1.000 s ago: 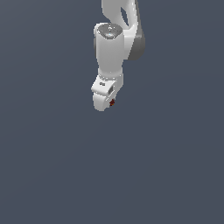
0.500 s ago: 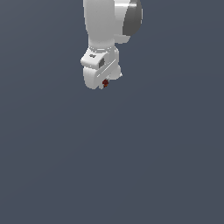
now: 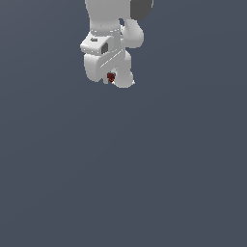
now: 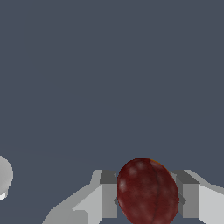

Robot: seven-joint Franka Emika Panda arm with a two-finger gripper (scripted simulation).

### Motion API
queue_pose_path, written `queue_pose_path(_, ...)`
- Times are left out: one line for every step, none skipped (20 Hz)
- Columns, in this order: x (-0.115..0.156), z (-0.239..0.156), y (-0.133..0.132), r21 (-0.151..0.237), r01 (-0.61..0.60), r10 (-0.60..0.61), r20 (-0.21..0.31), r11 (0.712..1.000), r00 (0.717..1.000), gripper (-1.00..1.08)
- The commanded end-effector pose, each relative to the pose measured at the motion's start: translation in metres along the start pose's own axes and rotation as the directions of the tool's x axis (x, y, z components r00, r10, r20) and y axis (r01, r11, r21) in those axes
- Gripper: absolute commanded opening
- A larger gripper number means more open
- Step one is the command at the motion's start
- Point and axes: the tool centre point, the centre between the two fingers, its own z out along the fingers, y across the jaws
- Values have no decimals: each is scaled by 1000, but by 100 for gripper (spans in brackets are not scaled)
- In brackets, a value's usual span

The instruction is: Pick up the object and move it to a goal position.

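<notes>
Item 1: dark red plum-like fruit (image 4: pixel 147 192), smooth, oval; I log it pinched between the 2 grey finger pads (image 4: pixel 109 199), touching both. Item 2: white gripper (image 3: pixel 111 78), jaws clamped on the fruit, near the exterior view's upper edge. Surround: plain slate-grey ground (image 3: pixel 144 169).

All I get under the arm is a flat, plain slate-grey floor (image 3: pixel 144 169), filling the exterior view from near to far and left to right. I make out no edge, seam or marking on it, and the wrist view gives the same even grey.
</notes>
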Motion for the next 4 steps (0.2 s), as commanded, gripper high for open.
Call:
queue_pose_path(-4, -6, -2, 1, 0, 0, 1, 1000, 1000, -100)
queue_pose_path(-4, -7, -2, 1, 0, 0, 1, 1000, 1000, -100)
queue_pose_path(-5, -7, -2, 1, 0, 0, 1, 1000, 1000, -100)
queue_pose_path(-5, -8, -2, 1, 0, 0, 2, 1000, 1000, -100)
